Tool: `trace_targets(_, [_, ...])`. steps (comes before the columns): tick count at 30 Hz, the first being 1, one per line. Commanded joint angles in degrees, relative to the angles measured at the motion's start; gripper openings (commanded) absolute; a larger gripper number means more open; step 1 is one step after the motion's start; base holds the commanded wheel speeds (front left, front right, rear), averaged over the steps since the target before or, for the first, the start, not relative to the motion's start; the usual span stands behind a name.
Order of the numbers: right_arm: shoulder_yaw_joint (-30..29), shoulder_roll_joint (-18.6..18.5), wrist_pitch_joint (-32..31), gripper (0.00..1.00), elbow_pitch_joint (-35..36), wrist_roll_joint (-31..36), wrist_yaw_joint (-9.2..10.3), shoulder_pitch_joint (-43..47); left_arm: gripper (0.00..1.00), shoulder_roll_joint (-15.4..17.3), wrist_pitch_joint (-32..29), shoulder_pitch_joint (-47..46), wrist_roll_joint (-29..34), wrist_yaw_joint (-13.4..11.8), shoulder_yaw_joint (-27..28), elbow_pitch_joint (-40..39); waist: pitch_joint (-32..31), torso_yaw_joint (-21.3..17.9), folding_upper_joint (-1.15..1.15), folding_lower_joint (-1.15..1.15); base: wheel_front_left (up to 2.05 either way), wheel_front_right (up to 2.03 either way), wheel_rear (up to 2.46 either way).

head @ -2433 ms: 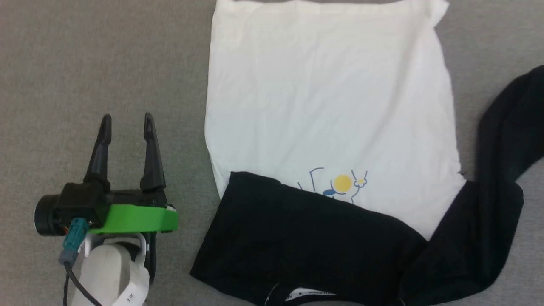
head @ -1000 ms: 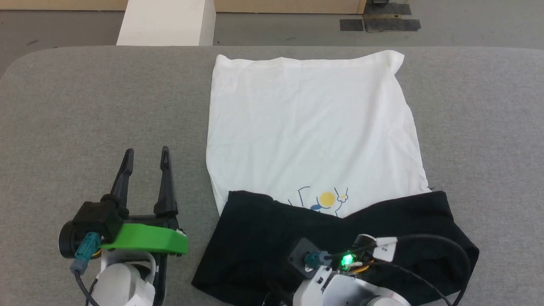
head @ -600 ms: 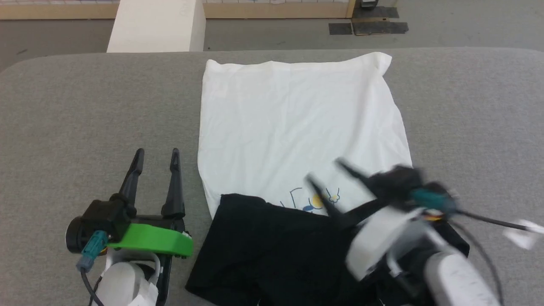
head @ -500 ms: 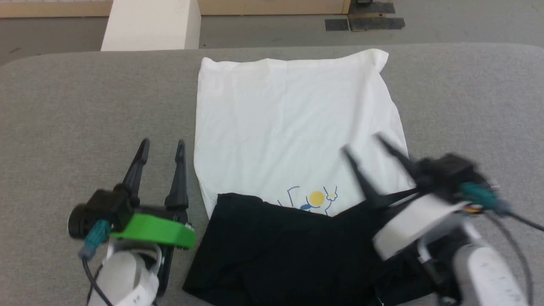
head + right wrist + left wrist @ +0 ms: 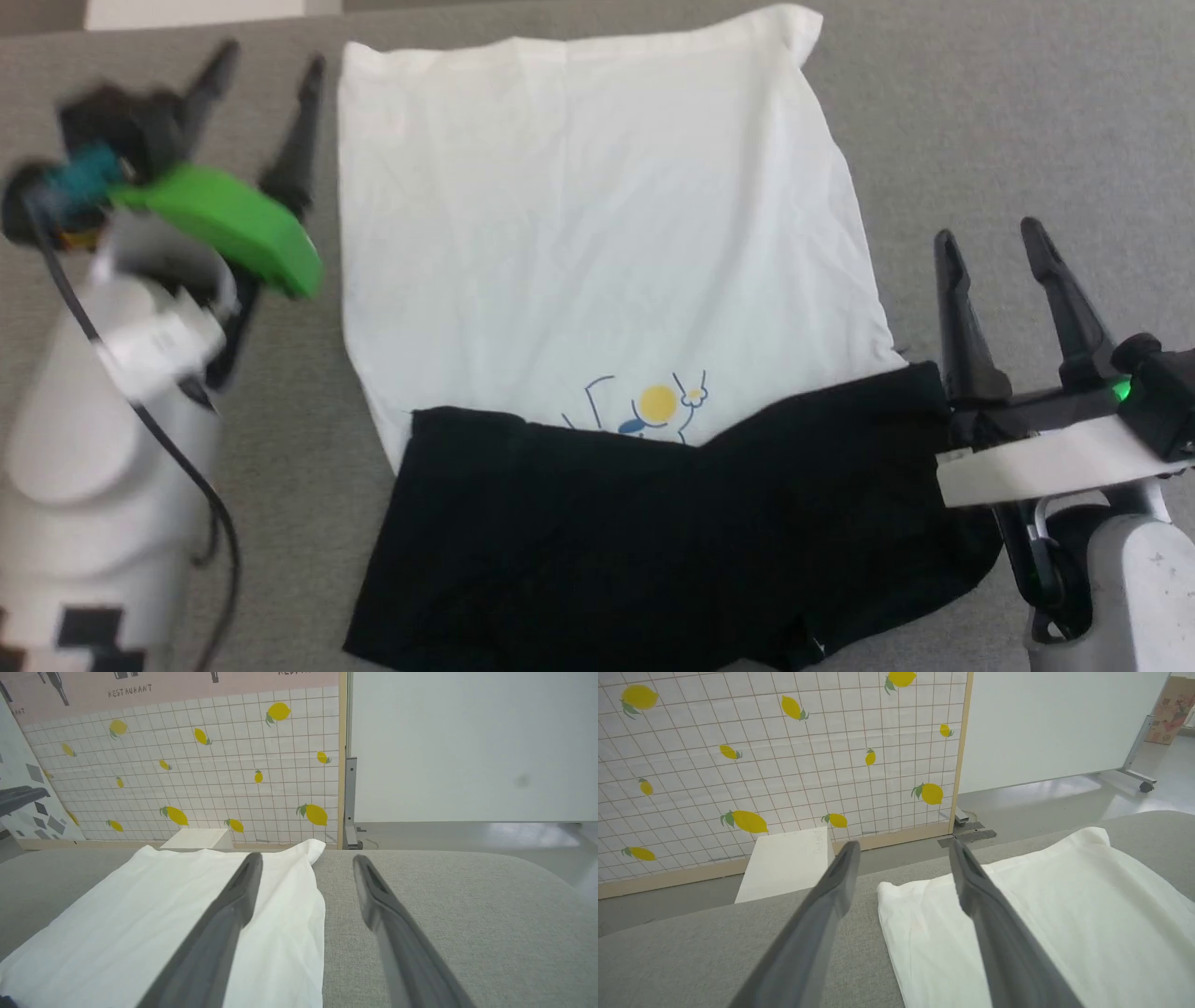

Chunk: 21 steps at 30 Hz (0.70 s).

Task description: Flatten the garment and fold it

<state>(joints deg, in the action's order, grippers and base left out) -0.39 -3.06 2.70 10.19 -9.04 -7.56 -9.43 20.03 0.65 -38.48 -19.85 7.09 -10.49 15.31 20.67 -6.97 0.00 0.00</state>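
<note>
Half a second back the right tool (image 5: pixel 988 233) was a blur over the garment (image 5: pixel 597 215) near its 4 o'clock corner. It now stands off the cloth at 3 o'clock of the shirt, fingers pointing to 12 and set wide apart with nothing between them. Its base sits just beside the end of the black sleeve band. The left tool (image 5: pixel 271 56) has gone from the shirt's 8 o'clock side up to its 10 o'clock corner, just off the white edge. It is a little blurred, its fingers also spread wide and empty. The head camera has tipped too, so the whole picture sits differently.

The garment lies flat on the grey table (image 5: pixel 1027 112), its straight white end towards 12 o'clock. Both black sleeves (image 5: pixel 653 532) are folded across the body into one dark band along the 6 o'clock end. The sleeve that trailed off towards 3 o'clock over two seconds ago now lies in that band. The print (image 5: pixel 658 403), a yellow circle with blue lines, sits at the band's 12 o'clock edge, its lower part meeting the black cloth. The white corner at 1 o'clock puckers up a little.

From the left wrist, the shirt's white corner shows between the two fingers. Beyond the table's far edge stand a white box (image 5: pixel 789 863), a lemon-patterned wall (image 5: pixel 738 765) and a plain white panel (image 5: pixel 467 742).
</note>
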Motion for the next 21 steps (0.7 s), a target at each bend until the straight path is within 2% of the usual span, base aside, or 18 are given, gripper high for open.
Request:
trace_targets(1, [-0.1, 0.1, 0.8, 1.0, -0.3, 0.0, 0.08, -1.3, 1.0, 1.2, -1.7, -3.3, -1.2, 0.4, 0.1, 1.2, 6.0, -4.6, 0.0, 0.0, 0.0, 0.0, 0.0])
trace_targets(6, [0.4, 0.2, 2.4, 1.0, -1.2, -1.1, 0.08, -3.6, 1.0, 5.0, -10.4, -13.1, -3.4, 0.4, 0.6, 5.6, 11.2, -8.4, 0.0, 0.0, 0.0, 0.0, 0.0])
trace_targets(12, [1.5, 0.2, 3.7, 1.0, -2.4, -2.5, 0.08, -5.0, 1.0, 8.1, -23.8, -19.3, -4.7, -0.1, -0.3, 8.3, 14.7, -11.3, 0.0, 0.0, 0.0, 0.0, 0.0])
trace_targets(16, [2.6, 0.2, 4.4, 1.0, -3.1, -3.6, 0.08, -5.6, 1.0, 9.6, -31.8, -21.7, -4.9, -2.8, 0.1, 8.5, 16.1, -12.6, 0.0, 0.0, 0.0, 0.0, 0.0])
trace_targets(21, [3.7, 0.2, 5.1, 1.0, -3.4, -4.6, 0.08, -6.1, 1.0, 11.1, -40.3, -23.0, -4.2, -8.9, 1.2, 8.2, 17.2, -13.4, 0.0, 0.0, 0.0, 0.0, 0.0])
